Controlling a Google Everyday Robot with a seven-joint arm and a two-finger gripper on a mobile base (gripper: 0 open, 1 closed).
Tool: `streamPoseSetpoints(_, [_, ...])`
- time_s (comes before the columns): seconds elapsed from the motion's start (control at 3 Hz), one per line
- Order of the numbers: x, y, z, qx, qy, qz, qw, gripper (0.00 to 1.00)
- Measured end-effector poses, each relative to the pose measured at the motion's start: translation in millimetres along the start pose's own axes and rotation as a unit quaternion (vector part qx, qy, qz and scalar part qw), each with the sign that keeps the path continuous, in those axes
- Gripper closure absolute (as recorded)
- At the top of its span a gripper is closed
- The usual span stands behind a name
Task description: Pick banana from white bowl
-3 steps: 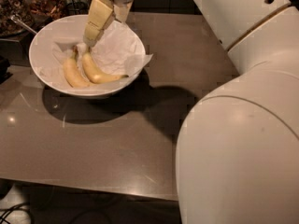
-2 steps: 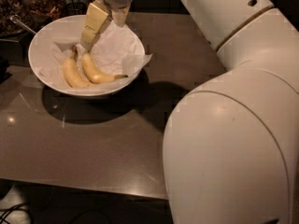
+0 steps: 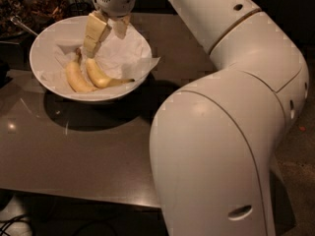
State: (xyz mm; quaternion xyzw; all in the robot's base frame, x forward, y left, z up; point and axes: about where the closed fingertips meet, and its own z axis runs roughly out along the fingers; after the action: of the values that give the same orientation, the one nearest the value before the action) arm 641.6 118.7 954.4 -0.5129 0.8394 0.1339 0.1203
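The white bowl [image 3: 40, 73] stands at the far left of the dark table, lined with white paper. Two yellow bananas lie in its front part. The banana [image 3: 99, 76] is the curved one on the right, with a long brownish stem pointing right. A shorter, plumper banana [image 3: 77, 79] lies just left of it. My gripper [image 3: 104, 44] hangs over the bowl from above, open and empty. Its left finger [image 3: 93, 33] reaches down to just above the curved banana's upper end, with no contact visible.
A dark dish of brown food with a spoon [image 3: 19, 23] sits behind the bowl at the far left. My large white arm [image 3: 221, 132] fills the right half of the view and hides the table's right side. The table's front edge [image 3: 74, 193] runs along the bottom.
The gripper has come down a little and shifted left toward the bananas. The arm's elbow has swung left across the view. The bananas and bowl have not moved.
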Motion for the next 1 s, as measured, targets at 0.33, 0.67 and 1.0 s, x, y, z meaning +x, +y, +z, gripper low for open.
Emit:
streamPoseSetpoints(0.33, [-4.3,-2.3,17.5,-0.007,0.013,0.006,0.9999,0.25])
streamPoseSetpoints(0.67, [-7.1,-4.9,34.4,-0.014,0.024,0.014,0.9995,0.26])
streamPoseSetpoints(1.0, [-8.8,-4.4,46.9,-0.022,0.030,0.019,0.9991,0.30])
